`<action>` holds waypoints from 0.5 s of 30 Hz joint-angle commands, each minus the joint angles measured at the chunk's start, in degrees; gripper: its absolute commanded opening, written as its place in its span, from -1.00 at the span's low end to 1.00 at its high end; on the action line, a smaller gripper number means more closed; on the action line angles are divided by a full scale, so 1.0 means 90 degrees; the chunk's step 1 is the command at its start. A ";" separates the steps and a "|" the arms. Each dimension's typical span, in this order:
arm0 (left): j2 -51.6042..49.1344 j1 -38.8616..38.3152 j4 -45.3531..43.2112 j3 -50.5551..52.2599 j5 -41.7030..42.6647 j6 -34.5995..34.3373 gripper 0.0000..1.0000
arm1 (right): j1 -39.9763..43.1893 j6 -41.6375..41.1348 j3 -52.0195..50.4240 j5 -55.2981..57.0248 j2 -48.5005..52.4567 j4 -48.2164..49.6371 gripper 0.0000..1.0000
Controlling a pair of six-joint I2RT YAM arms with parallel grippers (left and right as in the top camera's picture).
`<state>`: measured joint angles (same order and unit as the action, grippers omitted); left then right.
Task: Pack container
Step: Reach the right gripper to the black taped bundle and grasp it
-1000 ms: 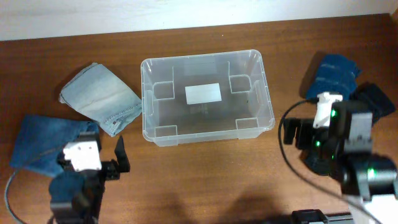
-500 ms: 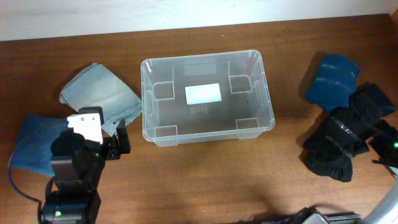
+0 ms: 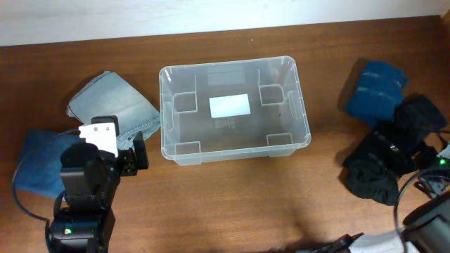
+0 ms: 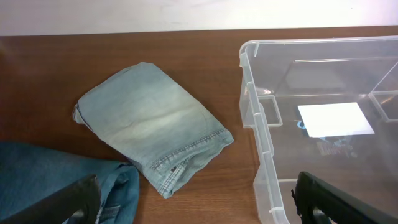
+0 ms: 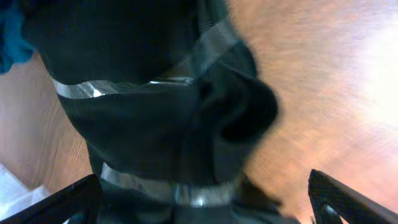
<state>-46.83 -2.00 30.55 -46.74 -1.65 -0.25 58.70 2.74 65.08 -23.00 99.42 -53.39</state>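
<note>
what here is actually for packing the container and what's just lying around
For the job: container; likely contents: light denim piece, darker denim piece, blue garment, black garments.
Just there: wooden table.

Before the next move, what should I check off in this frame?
1. Container empty and upright: ok.
2. Left gripper open, holding nothing: ok.
3. Light denim garment folded, lying beside the container: ok.
4. Right gripper open above the black garment: ok.
5. Black garment neatly folded: not ok, it looks bunched.
6. Number of pieces in the black pile: cannot tell.
</note>
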 commanded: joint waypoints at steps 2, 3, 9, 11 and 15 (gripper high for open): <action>-0.0012 0.0034 -0.0034 -0.0146 0.0034 -0.0017 0.99 | 0.0022 0.0690 0.0078 -0.0767 0.0648 0.0165 0.97; -0.0012 0.0034 -0.0034 -0.0146 0.0034 -0.0017 0.99 | 0.0022 0.0787 0.0078 -0.0903 0.0738 0.0192 0.97; -0.0012 0.0034 -0.0034 -0.0146 0.0022 -0.0017 0.99 | 0.0022 0.1195 -0.0095 -0.1615 0.1377 0.0522 0.41; -0.0012 0.0034 -0.0034 -0.0146 0.0022 -0.0017 0.99 | 0.0022 0.1192 -0.0185 -0.1617 0.1389 0.0648 0.06; -0.0012 0.0034 -0.0036 -0.0146 0.0022 -0.0017 0.99 | 0.0022 0.1146 -0.0214 -0.1707 0.1389 0.0702 -0.43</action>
<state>-46.94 -2.00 30.44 -46.74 -1.67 -0.27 59.11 12.10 64.25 -35.46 110.63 -47.29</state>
